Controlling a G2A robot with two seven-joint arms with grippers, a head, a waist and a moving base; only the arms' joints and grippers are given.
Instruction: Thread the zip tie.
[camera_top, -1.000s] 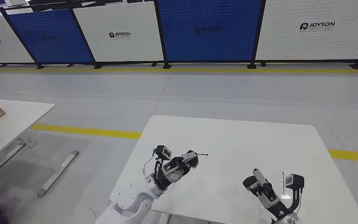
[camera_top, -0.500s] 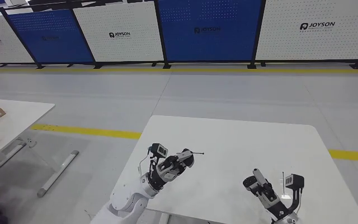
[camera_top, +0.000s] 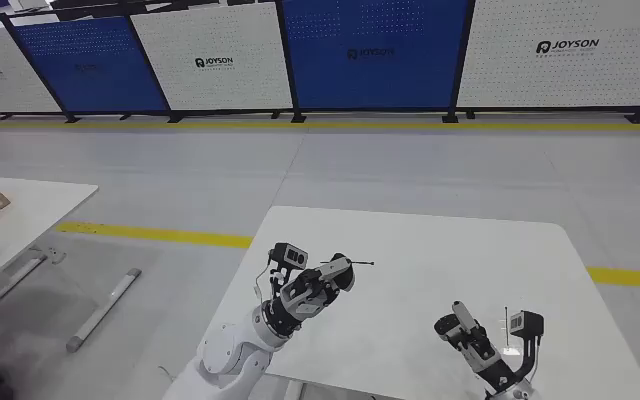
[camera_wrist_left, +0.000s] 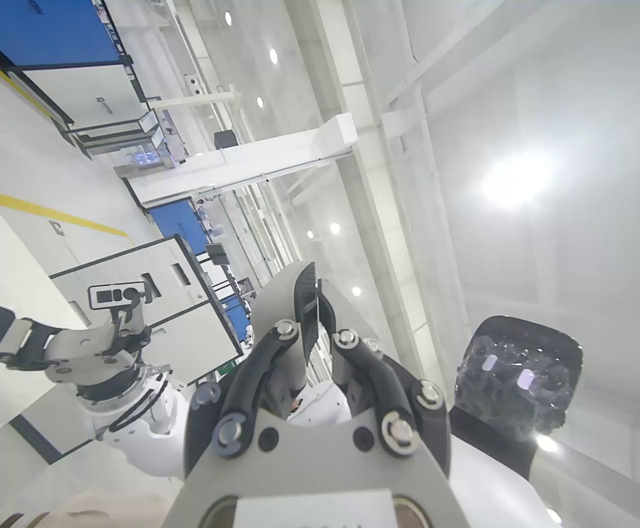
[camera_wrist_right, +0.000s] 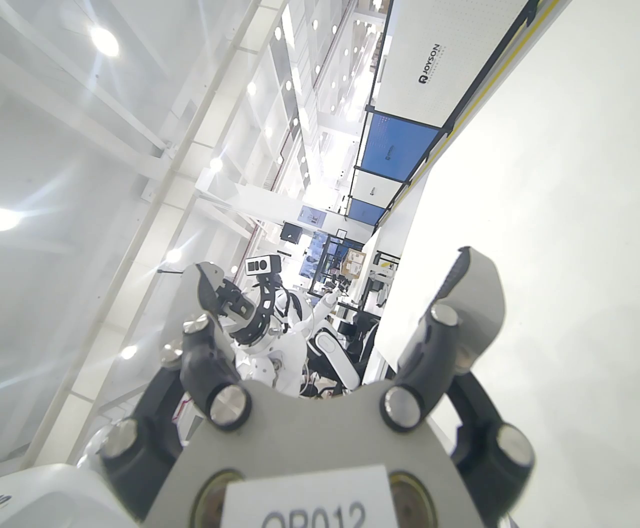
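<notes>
Pinching the zip tie (camera_top: 358, 264) at one end, the left gripper (camera_wrist_left: 314, 292) lets the light, springy strip jut beyond its tips above the table (camera_top: 450, 250), so the spread, empty right gripper (camera_wrist_right: 335, 265) should probably take it near the free tip.

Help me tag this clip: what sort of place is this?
Probably an industrial hall or robot test floor: blue and white pegboard partitions, yellow floor lines, and a high ceiling with beams and lamps.
</notes>
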